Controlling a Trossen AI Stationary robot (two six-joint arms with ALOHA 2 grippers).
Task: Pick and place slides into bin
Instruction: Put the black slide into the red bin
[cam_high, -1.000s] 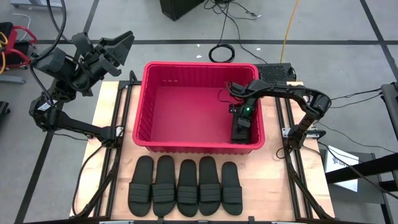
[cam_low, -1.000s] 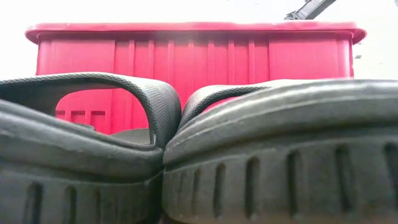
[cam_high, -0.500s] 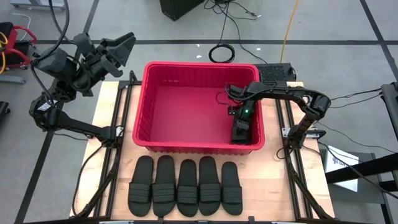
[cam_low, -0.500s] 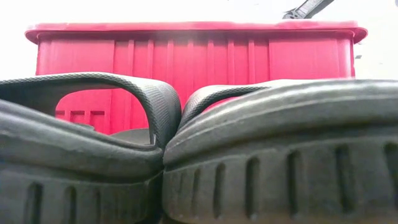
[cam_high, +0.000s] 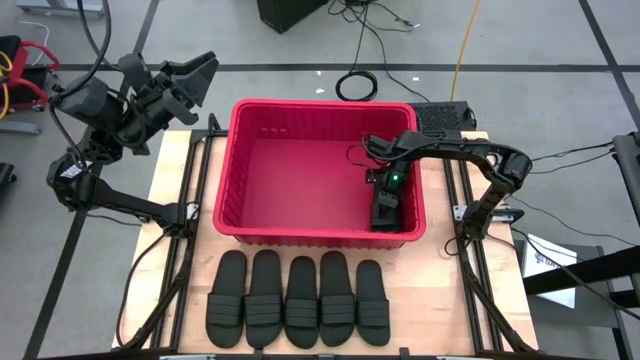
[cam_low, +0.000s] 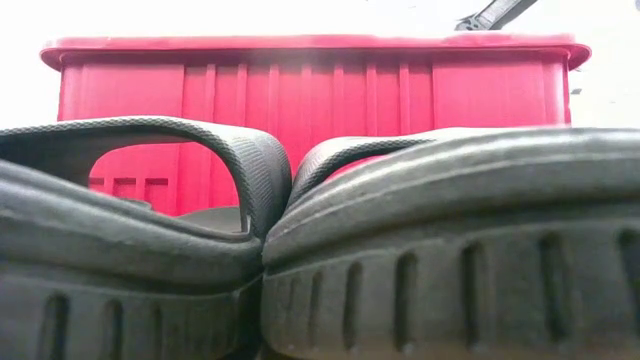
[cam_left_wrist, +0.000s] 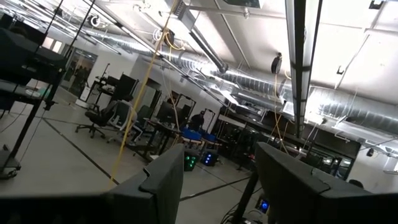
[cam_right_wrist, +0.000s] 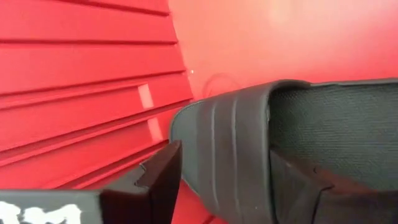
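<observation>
Right gripper (cam_high: 386, 186) is down inside the red bin (cam_high: 240, 150), near its right wall, directly over the one slide (cam_high: 388, 208) that lies on the bin floor in the near-right corner. In the right wrist view the fingers (cam_right_wrist: 163, 168) stand spread on either side of that slide's ribbed strap (cam_right_wrist: 230, 155) with a visible gap on the one side that shows clearly, so the judgement is jaws open, nothing gripped, slide resting on the bin floor by the ribbed wall. Step in hand reads as the release and retreat. To do it well: lift straight up until the fingertips clear the strap before any sideways move, otherwise a finger can hook the strap and drag the slide back out; keep off the right wall on the way up. The other five slides (cam_high: 297, 298) sit in a tight side-by-side row along the table's near edge, in front of the bin; the rightmost is the nearest next pick. Left gripper (cam_high: 185, 82) waits raised past the table's far-left corner, fingers apart, holding nothing.
</observation>
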